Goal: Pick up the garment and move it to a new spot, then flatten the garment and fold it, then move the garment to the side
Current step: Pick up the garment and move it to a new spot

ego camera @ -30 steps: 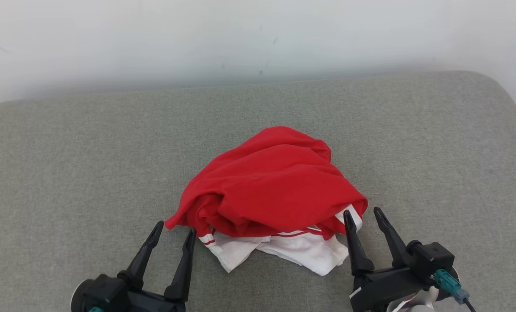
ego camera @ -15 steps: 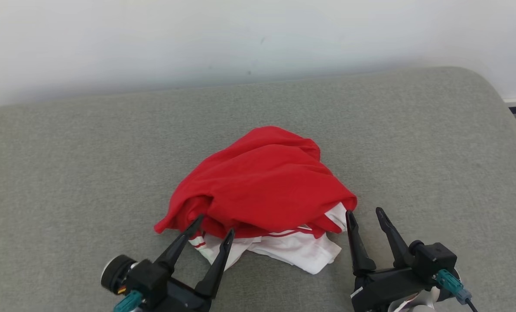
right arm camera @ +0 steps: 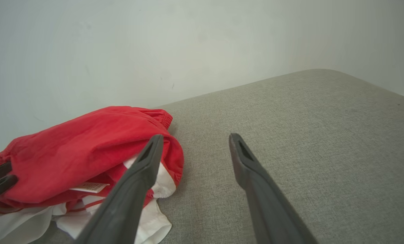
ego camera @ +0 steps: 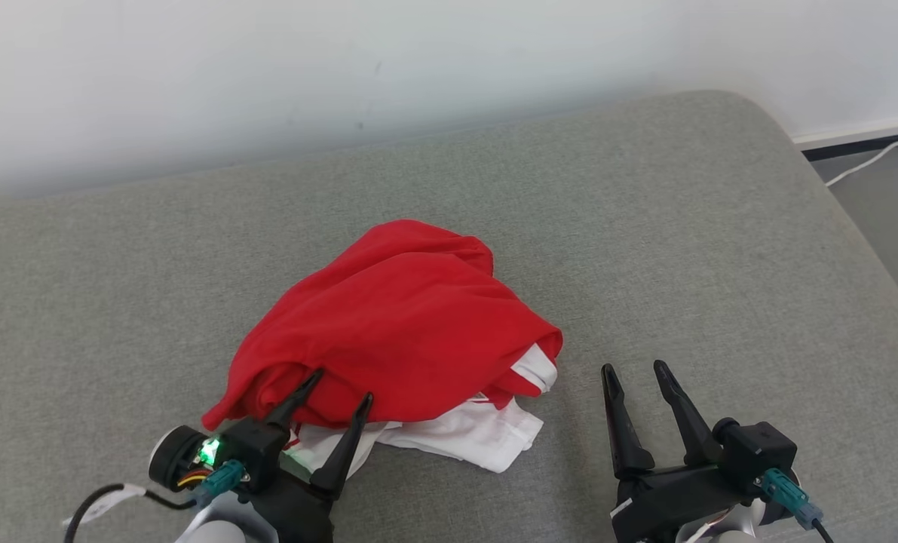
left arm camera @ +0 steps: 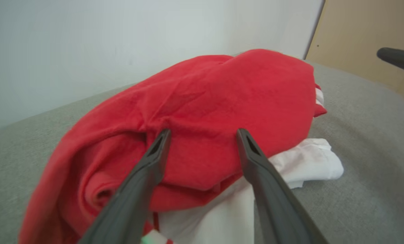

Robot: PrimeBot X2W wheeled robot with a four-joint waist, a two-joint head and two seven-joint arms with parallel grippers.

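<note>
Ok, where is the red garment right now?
In the head view the garment lies crumpled left of centre on the grey cushion, the left gripper at its near edge with jaws open, the right gripper apart to its right.

- The crumpled red and white garment (ego camera: 396, 332) heaps up left of centre on the grey cushion (ego camera: 682, 226).
- The left gripper (ego camera: 342, 384) crowds its near edge, jaws spread, tips over the red cloth.
- Right of the heap the cushion lies open; the right gripper (ego camera: 632, 366) hovers there, jaws spread.
- The wall (ego camera: 343, 60) closes the far side.
</note>
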